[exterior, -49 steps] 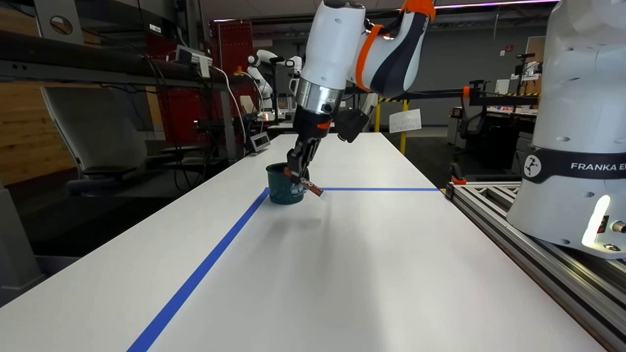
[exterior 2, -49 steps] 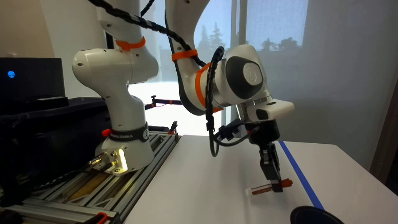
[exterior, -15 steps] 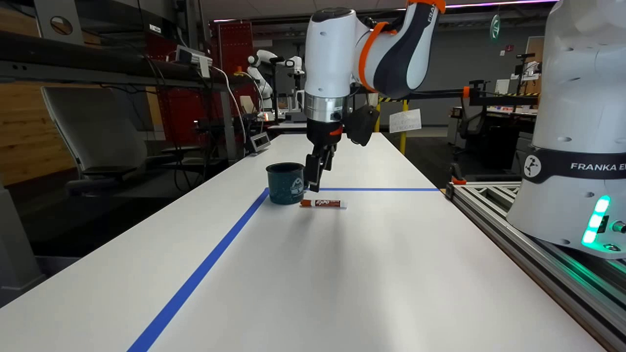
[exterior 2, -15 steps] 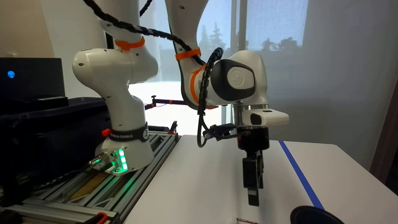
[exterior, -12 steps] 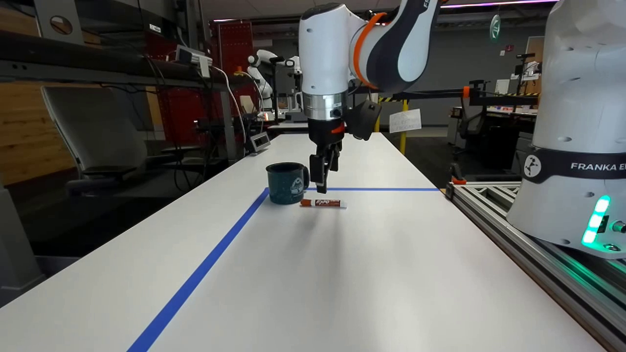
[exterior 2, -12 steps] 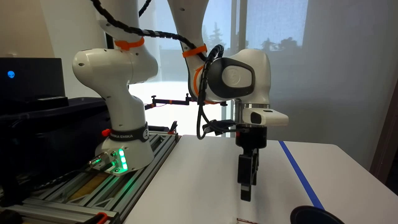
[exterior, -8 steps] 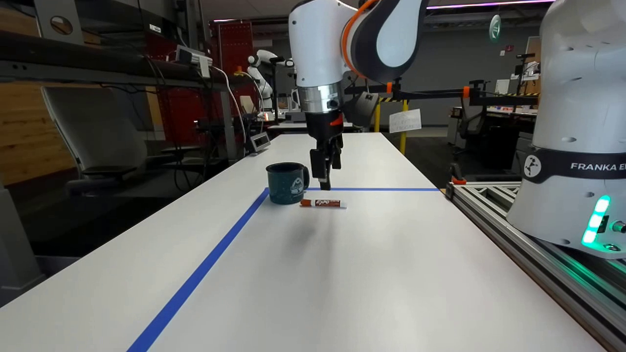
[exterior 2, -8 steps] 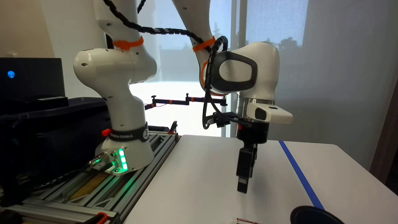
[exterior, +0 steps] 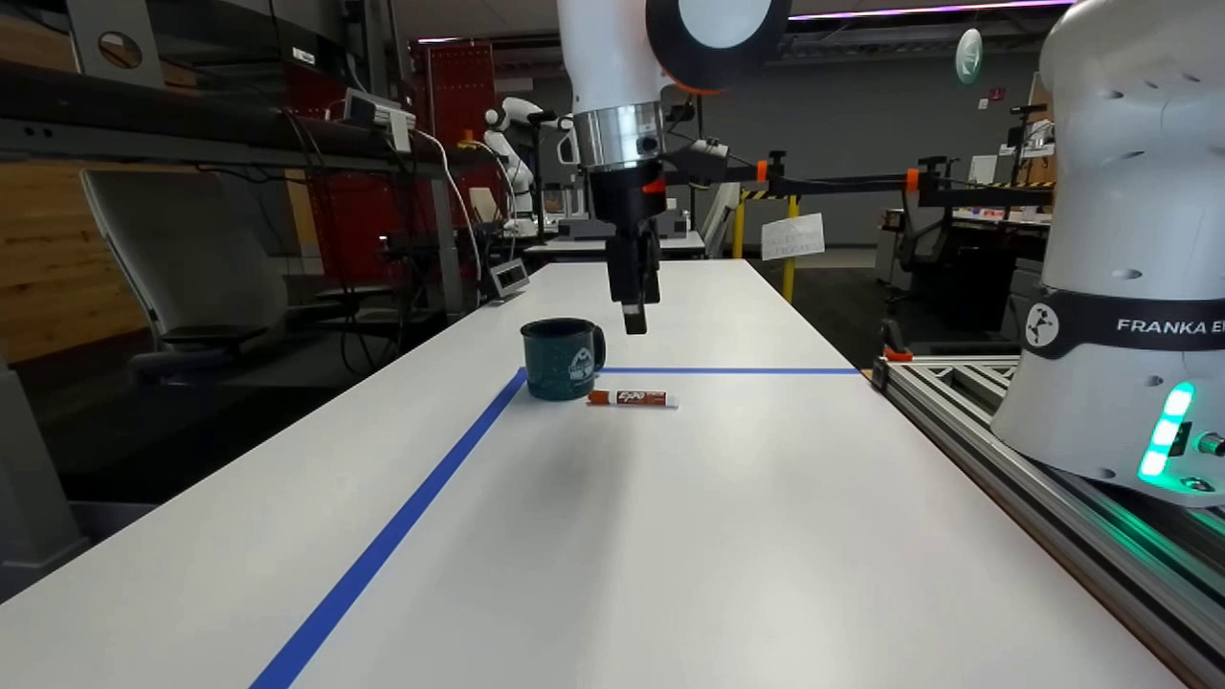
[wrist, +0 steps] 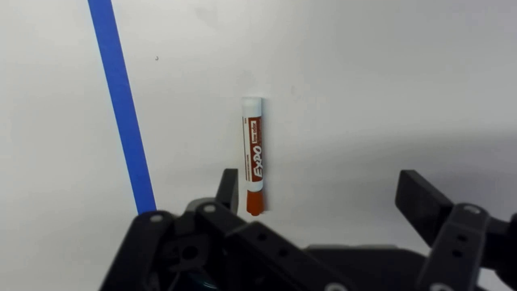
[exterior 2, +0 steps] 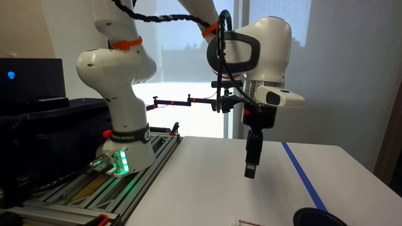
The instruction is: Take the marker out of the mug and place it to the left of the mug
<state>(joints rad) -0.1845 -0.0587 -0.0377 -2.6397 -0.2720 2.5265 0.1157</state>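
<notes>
A second robot arm (exterior: 516,165) and metal rails (exterior 2: 138,188) mark this a robotics lab.

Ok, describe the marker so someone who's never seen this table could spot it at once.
On the white table, find the squat teal mug beside the blue tape. In an exterior view, the marker lies flat at the mug's lower right in the picture. Unlike the mug, it is slim, with an orange-red end and white EXPO lettering.
</notes>
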